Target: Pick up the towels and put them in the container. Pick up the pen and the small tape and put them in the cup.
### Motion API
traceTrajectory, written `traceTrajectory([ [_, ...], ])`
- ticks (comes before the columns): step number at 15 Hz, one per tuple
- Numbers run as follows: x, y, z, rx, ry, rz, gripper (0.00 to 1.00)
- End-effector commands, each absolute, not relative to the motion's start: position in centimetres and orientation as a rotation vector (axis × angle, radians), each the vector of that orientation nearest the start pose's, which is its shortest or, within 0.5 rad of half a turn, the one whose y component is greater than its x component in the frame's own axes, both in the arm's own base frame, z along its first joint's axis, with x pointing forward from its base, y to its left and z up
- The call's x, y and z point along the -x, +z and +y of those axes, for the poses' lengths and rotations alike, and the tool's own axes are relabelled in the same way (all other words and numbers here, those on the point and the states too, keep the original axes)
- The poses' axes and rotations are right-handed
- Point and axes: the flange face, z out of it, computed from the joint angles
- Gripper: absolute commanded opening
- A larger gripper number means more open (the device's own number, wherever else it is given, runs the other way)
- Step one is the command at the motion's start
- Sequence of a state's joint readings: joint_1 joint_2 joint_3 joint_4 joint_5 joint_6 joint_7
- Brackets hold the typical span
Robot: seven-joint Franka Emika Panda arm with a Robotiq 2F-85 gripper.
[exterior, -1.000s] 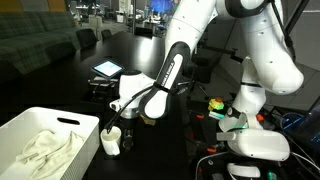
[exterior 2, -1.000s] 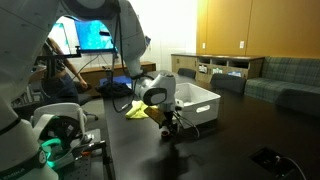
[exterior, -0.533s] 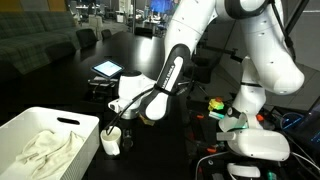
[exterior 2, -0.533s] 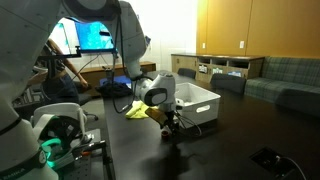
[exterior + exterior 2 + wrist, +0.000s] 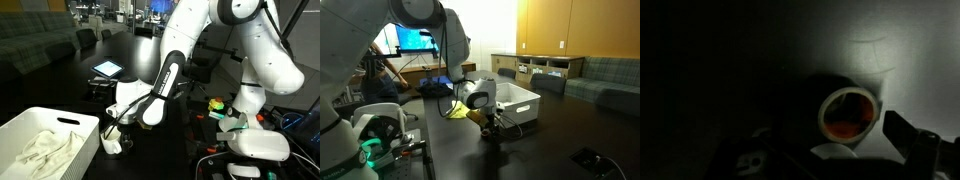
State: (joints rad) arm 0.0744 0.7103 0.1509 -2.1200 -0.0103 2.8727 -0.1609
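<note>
The small white cup [image 5: 110,144] stands on the dark table just beside the white container [image 5: 30,128]. My gripper [image 5: 116,127] hangs just beside the cup, open and holding nothing. In the wrist view a small round rim [image 5: 850,92] shows from above, reddish-brown inside, apparently the small tape [image 5: 848,126]. One dark finger [image 5: 908,138] stands to its right. An off-white towel [image 5: 45,150] lies in the container. A yellow-green towel [image 5: 455,112] lies on the table beside the container [image 5: 517,100]. I cannot make out the pen.
A tablet [image 5: 106,68] lies further back on the table. Beside the robot's white base [image 5: 255,140] are cables and coloured items [image 5: 215,106]. A monitor [image 5: 415,35] and a low cabinet [image 5: 545,68] stand behind.
The gripper has sunk slightly beside the cup. Its jaws have stayed open.
</note>
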Motion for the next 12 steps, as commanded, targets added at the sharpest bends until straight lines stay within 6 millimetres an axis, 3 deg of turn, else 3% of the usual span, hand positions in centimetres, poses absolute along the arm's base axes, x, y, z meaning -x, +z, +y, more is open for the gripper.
traceTrajectory([
  [1, -54.6, 6.9, 13.0, 2.987, -0.046, -0.551, 1.00],
  [10, -53.4, 7.9, 12.1, 3.046, 0.036, -0.605, 1.00],
  [12, -53.2, 8.0, 12.0, 3.060, 0.062, -0.633, 0.74],
])
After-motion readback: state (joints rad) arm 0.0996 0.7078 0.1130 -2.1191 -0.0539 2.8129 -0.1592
